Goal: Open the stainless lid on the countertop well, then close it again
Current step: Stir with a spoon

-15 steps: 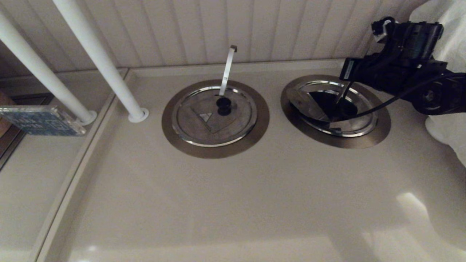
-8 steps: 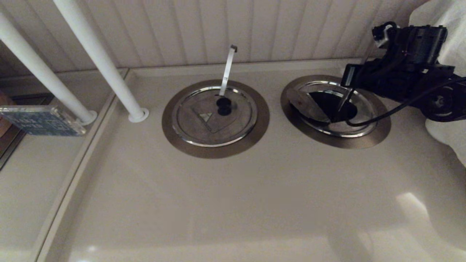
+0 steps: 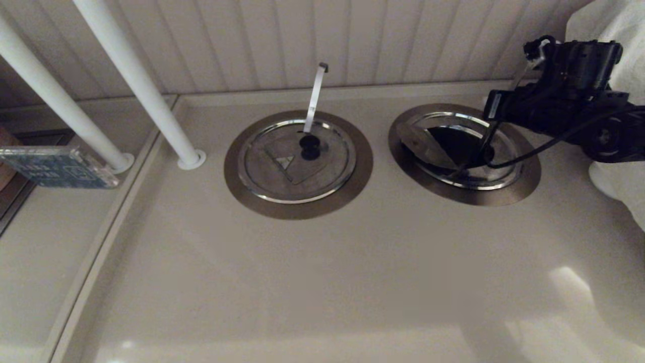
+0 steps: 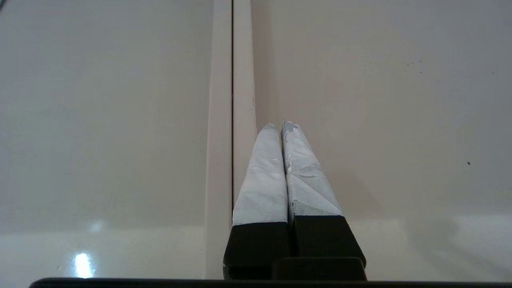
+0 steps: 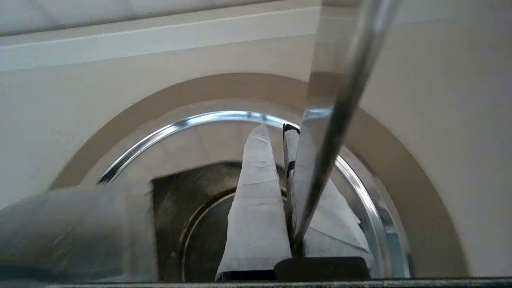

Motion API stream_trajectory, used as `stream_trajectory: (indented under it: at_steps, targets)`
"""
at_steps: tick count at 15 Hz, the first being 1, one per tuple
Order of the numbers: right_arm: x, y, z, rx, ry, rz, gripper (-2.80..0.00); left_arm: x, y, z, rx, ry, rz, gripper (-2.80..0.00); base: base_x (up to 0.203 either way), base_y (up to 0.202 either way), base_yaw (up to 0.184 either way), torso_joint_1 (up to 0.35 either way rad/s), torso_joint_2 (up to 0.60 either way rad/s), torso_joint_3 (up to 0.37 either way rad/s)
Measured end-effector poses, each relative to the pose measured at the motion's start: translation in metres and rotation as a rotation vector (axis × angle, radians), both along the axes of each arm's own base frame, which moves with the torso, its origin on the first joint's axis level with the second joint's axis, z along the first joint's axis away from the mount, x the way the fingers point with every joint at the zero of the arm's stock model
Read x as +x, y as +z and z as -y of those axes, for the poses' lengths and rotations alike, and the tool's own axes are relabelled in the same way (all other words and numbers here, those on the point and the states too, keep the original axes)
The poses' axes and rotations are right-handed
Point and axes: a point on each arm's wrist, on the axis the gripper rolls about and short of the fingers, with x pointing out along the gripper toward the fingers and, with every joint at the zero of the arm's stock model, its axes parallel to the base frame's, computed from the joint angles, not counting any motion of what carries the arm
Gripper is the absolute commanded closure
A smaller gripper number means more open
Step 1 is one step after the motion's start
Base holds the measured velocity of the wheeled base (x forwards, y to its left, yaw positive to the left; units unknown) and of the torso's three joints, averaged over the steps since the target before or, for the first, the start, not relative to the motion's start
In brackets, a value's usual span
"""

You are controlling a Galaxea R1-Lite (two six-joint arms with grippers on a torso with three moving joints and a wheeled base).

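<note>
The stainless lid (image 3: 484,175) sits in the right countertop well, inside its brushed collar (image 3: 524,187). Its wedge flap (image 3: 421,141) is folded back to the left, baring the dark hole (image 3: 453,141). The straight utensil handle (image 3: 490,138) leans out of the opening. My right gripper (image 3: 496,113) hovers over the well's far right side. In the right wrist view the gripper (image 5: 274,132) is shut on the handle (image 5: 340,108), which runs up between the taped fingers (image 5: 256,200). The left gripper (image 4: 280,124) is shut and empty over bare counter, out of the head view.
The twin lid (image 3: 282,171) lies closed in the left well, with a black knob (image 3: 309,146) and a hook-tipped handle (image 3: 315,96). Two white poles (image 3: 136,85) slant up at the left. A blue box (image 3: 55,166) sits at the far left, and white cloth (image 3: 620,181) at the right.
My right gripper has shifted to the right over the well, and the leaning handle has swung right with it. The flap stays folded open. The left well is unchanged.
</note>
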Motion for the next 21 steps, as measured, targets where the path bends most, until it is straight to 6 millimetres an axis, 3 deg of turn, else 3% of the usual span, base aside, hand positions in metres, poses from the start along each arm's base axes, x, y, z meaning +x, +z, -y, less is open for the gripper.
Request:
stream_trajectory:
  at_steps: [6, 7, 12, 16, 21]
  targets:
    - [0.024, 0.001, -0.005, 0.006, 0.012, 0.021, 0.00, 0.000, 0.000, 0.000, 0.000, 0.000, 0.000, 0.00, 0.000, 0.000, 0.000, 0.000, 0.00, 0.000]
    - [0.025, 0.003, -0.006, 0.006, 0.013, 0.030, -2.80, 0.000, 0.000, 0.000, 0.001, 0.000, 0.000, 0.00, 0.000, 0.000, 0.000, 0.000, 0.00, 0.000]
    - [0.027, 0.007, -0.009, 0.007, 0.021, 0.047, -2.80, 0.000, 0.000, 0.000, 0.000, 0.000, 0.000, 0.00, 0.000, 0.000, 0.000, 0.000, 0.00, 0.000]
    - [0.025, -0.002, -0.014, 0.001, 0.032, 0.008, -2.80, 0.000, 0.000, 0.000, 0.000, 0.000, 0.000, 0.00, 0.000, 0.000, 0.000, 0.000, 0.00, 0.000]
    - [0.003, -0.009, -0.019, -0.009, 0.019, -0.049, -2.80, 0.000, 0.000, 0.000, 0.000, 0.000, 0.000, 0.00, 0.000, 0.000, 0.000, 0.000, 0.00, 0.000]
